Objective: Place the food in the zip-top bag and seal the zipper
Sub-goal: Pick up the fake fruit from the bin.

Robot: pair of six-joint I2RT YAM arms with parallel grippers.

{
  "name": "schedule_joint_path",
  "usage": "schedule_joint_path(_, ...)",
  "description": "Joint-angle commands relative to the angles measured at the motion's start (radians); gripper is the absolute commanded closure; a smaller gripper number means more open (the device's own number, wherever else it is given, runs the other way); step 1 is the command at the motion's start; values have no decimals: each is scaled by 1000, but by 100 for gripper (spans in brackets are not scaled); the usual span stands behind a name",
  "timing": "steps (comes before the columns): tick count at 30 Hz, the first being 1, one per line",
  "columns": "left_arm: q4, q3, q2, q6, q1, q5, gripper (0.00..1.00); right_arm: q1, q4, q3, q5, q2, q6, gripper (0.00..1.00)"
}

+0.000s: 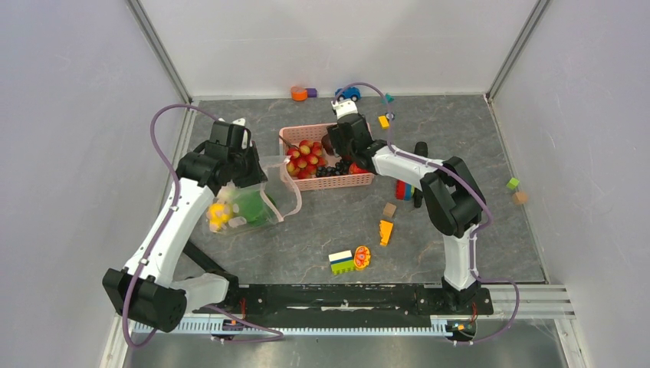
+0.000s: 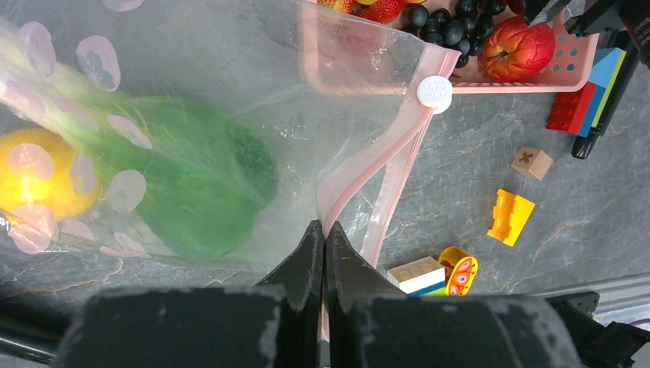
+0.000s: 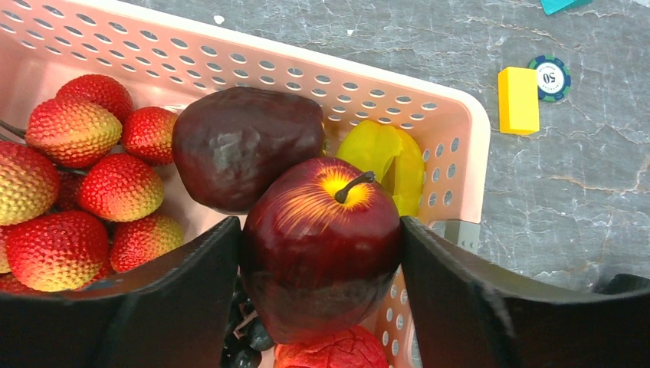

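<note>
Top external: zip-top bag (image 1: 257, 203) at 9 o'clock of pink basket (image 1: 360, 181).
Left wrist: bag pinched at zipper (image 2: 391, 142) by left gripper (image 2: 323, 230), jaws pressed together; bok choy (image 2: 192, 184) and citrus (image 2: 34, 172) seen inside; tan block (image 2: 531, 162) marked "X" at 3 o'clock.
Right wrist: dark red apple (image 3: 306, 261) clamped by right gripper (image 3: 322, 234) inside basket; chip (image 3: 549, 77) marked "50" at 2 o'clock.
</note>
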Motion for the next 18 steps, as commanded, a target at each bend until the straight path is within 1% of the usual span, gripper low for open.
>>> schedule_joint_path(1, 32, -3, 4, 43, -1, 22, 98, 0, 35, 15, 15, -9, 17, 36)
schedule_joint_path(4, 32, -2, 2, 41, -1, 22, 98, 0, 49, -16, 3, -35, 32, 51)
schedule_joint_path(6, 32, -3, 2, 43, -1, 19, 98, 0, 71, -42, -5, -67, 37, 57)
schedule_joint_path(9, 32, -3, 3, 43, -1, 28, 98, 0, 78, -74, -27, -117, 34, 63)
schedule_joint_path(12, 32, -2, 4, 46, 0, 36, 98, 0, 102, -131, -51, -199, 31, 66)
schedule_joint_path(15, 34, -2, 1, 49, 0, 66, 98, 3, 178, -245, -57, -302, 42, 66)
schedule_joint_path(18, 41, -5, -7, 51, -1, 69, 98, 2, 257, -359, -105, -399, 63, 66)
